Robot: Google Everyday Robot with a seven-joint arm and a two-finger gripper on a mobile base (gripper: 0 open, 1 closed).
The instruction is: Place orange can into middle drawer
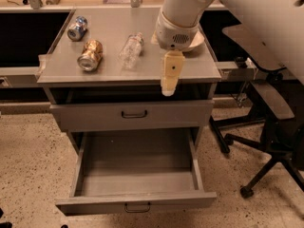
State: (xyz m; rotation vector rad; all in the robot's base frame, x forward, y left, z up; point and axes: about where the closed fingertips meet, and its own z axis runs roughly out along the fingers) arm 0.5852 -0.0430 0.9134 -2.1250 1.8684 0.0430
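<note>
Orange can (pixel 90 56), shiny gold with a silver end, lies on its side at the table (pixel 114 32) left; the middle drawer (pixel 137 160) below stands pulled out. Our claw (pixel 167 87) hangs over the table's front edge; we cannot tell its state.

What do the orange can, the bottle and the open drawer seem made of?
Orange can: likely thin metal, shiny, silver end. Bottle: clear plastic, see-through. Drawer: probably painted metal, matte grey. The tool hangs over the cabinet's front edge, right of the bottle.
</note>
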